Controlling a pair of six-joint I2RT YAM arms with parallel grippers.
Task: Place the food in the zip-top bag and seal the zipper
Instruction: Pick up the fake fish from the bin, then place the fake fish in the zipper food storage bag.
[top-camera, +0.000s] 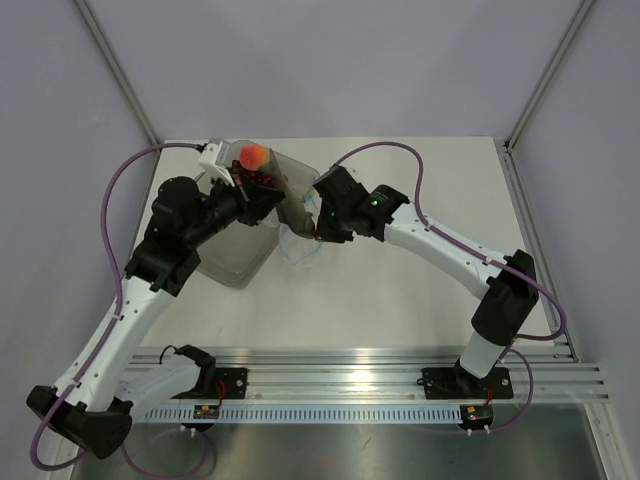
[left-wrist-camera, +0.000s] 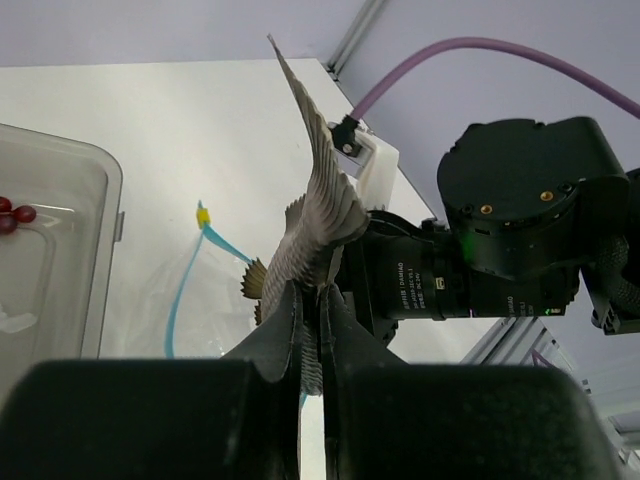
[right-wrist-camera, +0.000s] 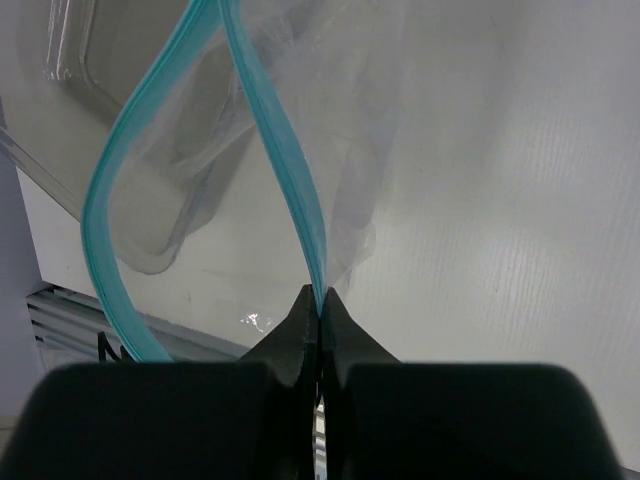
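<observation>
From above, the overhead view shows the food. The peach-like fruit (top-camera: 252, 155) sits at the far end of the grey tray (top-camera: 235, 262) with the grapes (top-camera: 265, 178) just beside it. Both arms meet at the tray's right side over the white counter (top-camera: 420, 290). There the zip-top bag (top-camera: 298, 248) is only a faint clear crinkle between the tray and the right arm's tip. The right wrist view gives what the overhead cannot: the zipper (right-wrist-camera: 285, 170), a thin teal strip, splits into two bands. One runs straight down into the right end effector (right-wrist-camera: 320, 312), and the other bows out to the left, so the mouth gapes. Wrinkled clear film hangs behind the bands, and the tray's corner shows through it. The right end effector's fingers are pinched tight on that one band. The left wrist view shows part of the teal strip low over the counter with a small yellow tab (left-wrist-camera: 203, 213) at its end. A few grapes lie in the tray at its left edge, and the black right wrist housing (left-wrist-camera: 500, 230) is close ahead. The left end effector (left-wrist-camera: 318, 295) has its fingers pressed nearly together. A ribbed grey piece (left-wrist-camera: 310, 200) rises from the line where they meet. What that piece is, and whether it is clamped, I cannot tell.
</observation>
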